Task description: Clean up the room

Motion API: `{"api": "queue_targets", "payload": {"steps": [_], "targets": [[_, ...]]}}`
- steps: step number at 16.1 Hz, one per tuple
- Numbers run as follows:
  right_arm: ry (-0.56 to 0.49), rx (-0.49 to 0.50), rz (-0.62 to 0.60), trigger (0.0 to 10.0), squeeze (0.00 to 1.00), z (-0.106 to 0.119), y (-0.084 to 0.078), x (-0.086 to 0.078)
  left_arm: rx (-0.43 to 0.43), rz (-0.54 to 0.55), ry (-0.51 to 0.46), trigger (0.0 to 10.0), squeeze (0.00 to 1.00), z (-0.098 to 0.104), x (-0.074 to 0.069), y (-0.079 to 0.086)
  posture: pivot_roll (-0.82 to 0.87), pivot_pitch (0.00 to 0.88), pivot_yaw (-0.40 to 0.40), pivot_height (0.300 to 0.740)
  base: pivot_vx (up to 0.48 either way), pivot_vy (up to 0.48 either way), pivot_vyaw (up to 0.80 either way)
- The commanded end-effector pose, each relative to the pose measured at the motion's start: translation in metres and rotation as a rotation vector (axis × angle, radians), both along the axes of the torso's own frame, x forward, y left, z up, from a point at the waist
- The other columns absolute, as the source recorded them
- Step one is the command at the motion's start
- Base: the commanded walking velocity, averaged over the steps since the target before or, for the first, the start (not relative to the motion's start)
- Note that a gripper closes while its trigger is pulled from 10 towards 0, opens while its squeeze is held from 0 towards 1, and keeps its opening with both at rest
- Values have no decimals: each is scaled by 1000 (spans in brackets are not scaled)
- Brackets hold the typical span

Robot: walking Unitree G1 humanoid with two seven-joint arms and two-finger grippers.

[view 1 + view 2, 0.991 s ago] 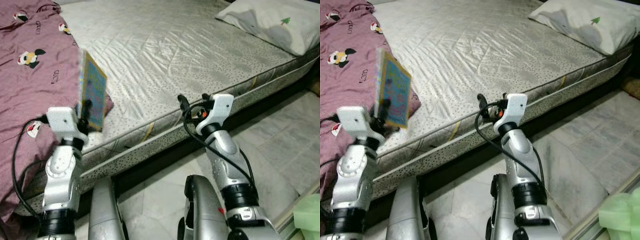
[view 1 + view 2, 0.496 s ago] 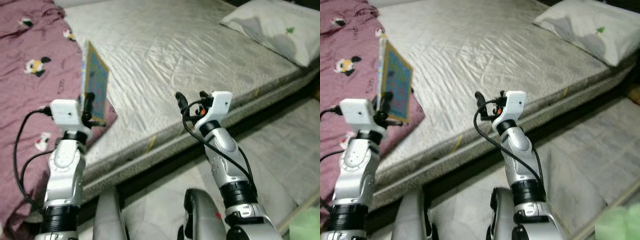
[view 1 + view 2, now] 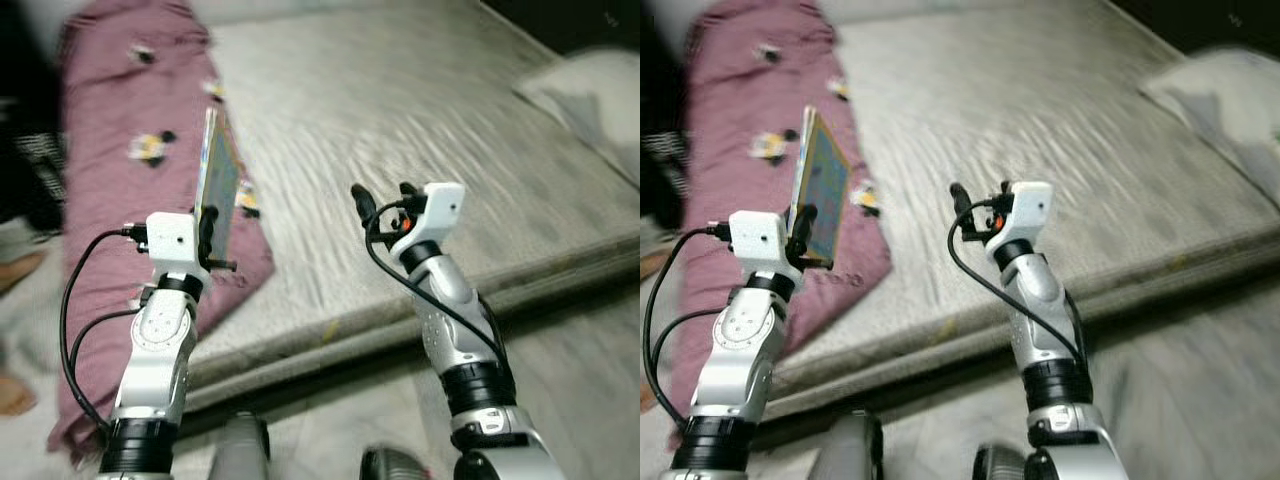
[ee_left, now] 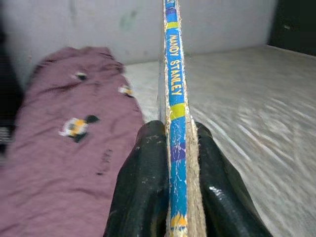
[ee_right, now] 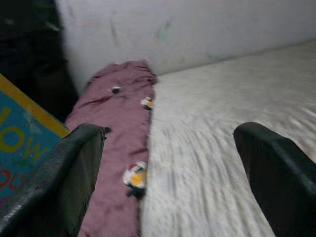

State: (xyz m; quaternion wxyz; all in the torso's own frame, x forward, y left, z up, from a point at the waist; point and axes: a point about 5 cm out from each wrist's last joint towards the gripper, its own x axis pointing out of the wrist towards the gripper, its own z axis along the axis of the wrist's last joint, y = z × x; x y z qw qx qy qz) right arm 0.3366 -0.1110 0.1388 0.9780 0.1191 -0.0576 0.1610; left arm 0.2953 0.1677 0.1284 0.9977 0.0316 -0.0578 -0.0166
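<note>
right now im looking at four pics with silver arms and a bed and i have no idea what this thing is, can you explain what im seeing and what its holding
It is a humanoid robot with two silver arms, each ending in a gripper of two black fingers. The two wide pictures come from cameras in its head, looking down at its own arms; they are blurred. The two close pictures come from cameras on its wrists. The left gripper is shut on a thin children's book, held upright; the left wrist view shows its blue spine pinched between the fingers. The right gripper is open and holds nothing. Before the robot lies a grey mattress with a maroon blanket and a pillow on it.
</note>
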Motion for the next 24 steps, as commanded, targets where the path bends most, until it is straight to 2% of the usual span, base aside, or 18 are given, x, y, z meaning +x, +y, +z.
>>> {"api": "queue_targets", "payload": {"steps": [1,6,12,17,24], "targets": [[0,-9,8,10000,0,0,2,0,9,23,-24,10000,0,6,1,2,-12,0,-13,740,0,0,0],[11,-22,-2,10000,0,-4,-2,-3,11,39,-21,10000,0,6,2,4,-17,0,-19,740,0,0,0],[0,-52,11,10000,0,-3,3,-2,-8,32,-24,10000,0,5,4,4,-28,0,-8,740,0,0,0],[-25,-79,19,10000,0,0,3,-2,-18,37,-21,10000,0,4,5,3,-33,0,-10,740,0,0,624],[-31,-93,39,10000,0,-2,4,-5,-28,31,-23,10000,0,3,4,1,-41,0,-16,740,0,-314,361]]}}
